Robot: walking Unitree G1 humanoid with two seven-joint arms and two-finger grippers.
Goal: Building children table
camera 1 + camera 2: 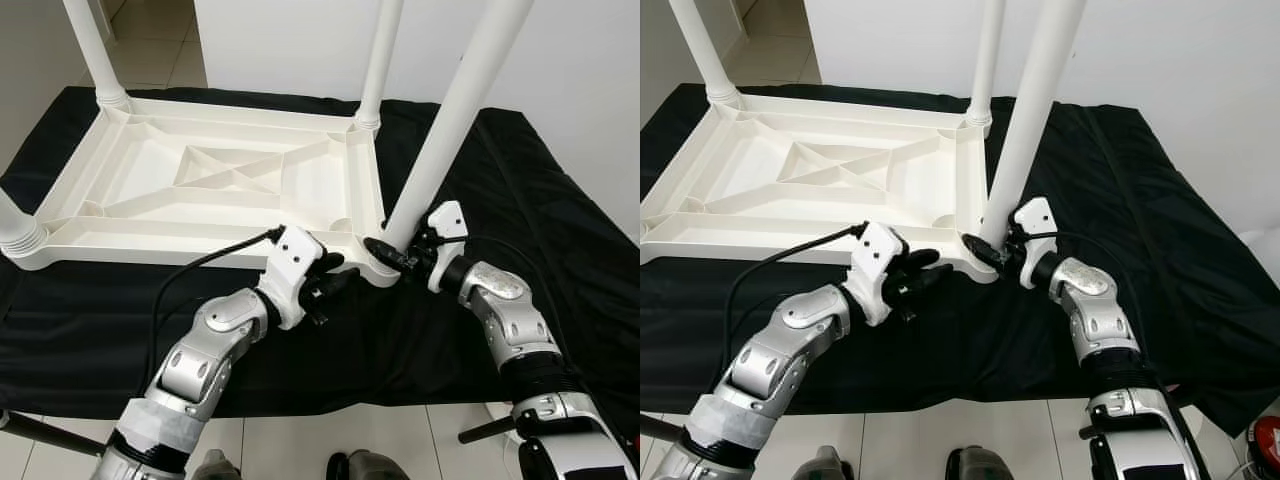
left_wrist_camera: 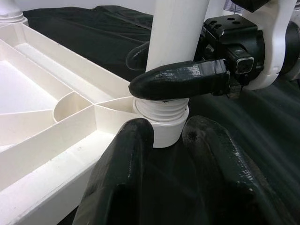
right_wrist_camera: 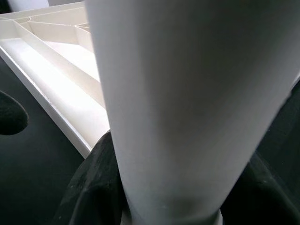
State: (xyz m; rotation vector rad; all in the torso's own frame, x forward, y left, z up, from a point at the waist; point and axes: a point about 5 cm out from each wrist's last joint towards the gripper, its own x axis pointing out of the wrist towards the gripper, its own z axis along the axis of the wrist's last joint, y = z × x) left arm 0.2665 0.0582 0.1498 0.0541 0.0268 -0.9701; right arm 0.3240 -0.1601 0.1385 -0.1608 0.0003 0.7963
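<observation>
Right claw (image 1: 392,254) pinches the base of the near-right table leg (image 1: 450,118), one black finger (image 2: 180,82) lying across the front of the white tube just above its threaded collar, the other behind it. That leg leans a little, its foot set in the corner socket of the upturned white tabletop (image 1: 215,185) (the ribbed underside faces up, with a crossed brace in the middle). The tabletop lies flat on a black cloth (image 1: 560,200) spread over a table. Three more white legs stand from the other corners: one at the far left (image 1: 95,50), one at the far right (image 1: 380,60), and one at the near left (image 1: 15,232).

Left claw (image 1: 335,272) sits just beside the same near-right corner, its two fingers (image 2: 126,178) slightly parted and resting against the tabletop's rim just below the socket, gripping nothing. A black cable (image 1: 200,268) runs along the left arm.
</observation>
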